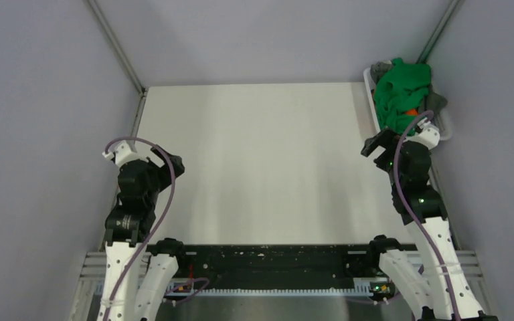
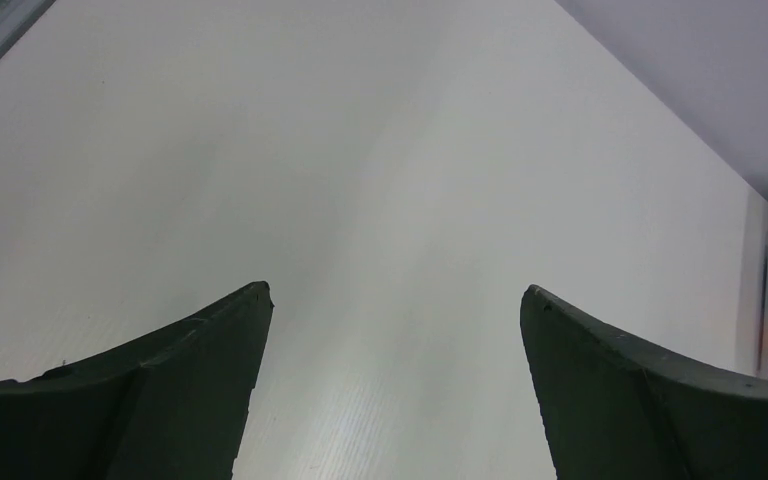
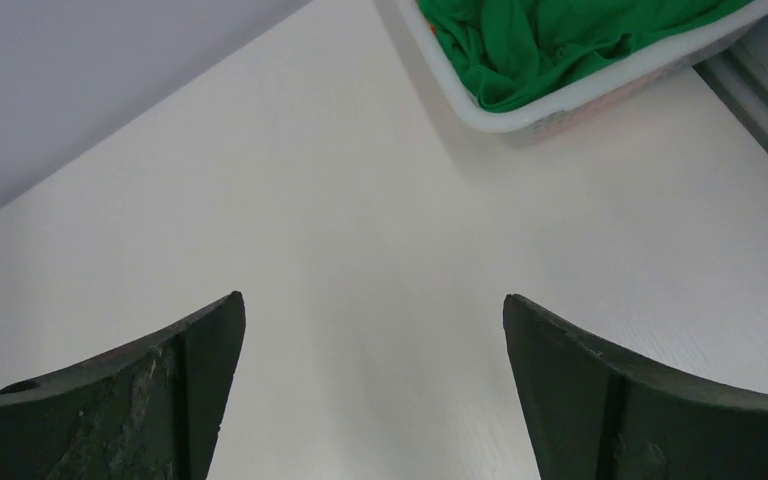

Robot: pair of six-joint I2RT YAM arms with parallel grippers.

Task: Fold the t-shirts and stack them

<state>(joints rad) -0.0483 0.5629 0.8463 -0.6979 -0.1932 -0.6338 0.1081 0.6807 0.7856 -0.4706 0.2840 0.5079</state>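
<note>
Left gripper (image 2: 397, 290): We find its two dark fingers (image 2: 190, 380) spread wide with nothing between them, poised over the left side of the white table (image 1: 261, 154).
Right gripper (image 3: 372, 297): Here too the jaws stand wide apart and hold nothing. They hang above bare tabletop, near the closest corner of the basket (image 3: 520, 110) but apart from it.
Arms: From above, we see the left arm at the table's left edge and the right arm at its right edge, well apart, both wrists raised off the surface.
Green t-shirt (image 1: 401, 93): It lies crumpled on top of the heap in the basket, filling most of it, with its folds spilling up to the rim.
Grey t-shirt (image 1: 436, 101): We can make out grey cloth poking from under the green one at the basket's right side and at its far end.
Orange t-shirt (image 1: 409, 112): Only a small patch shows at the near end of the heap, under the green cloth and just beyond the right wrist.
Basket: White plastic with slatted walls, it stands on the table at the far right corner, close to the right wall. An orange tint glows through its slats in the left wrist view.
</note>
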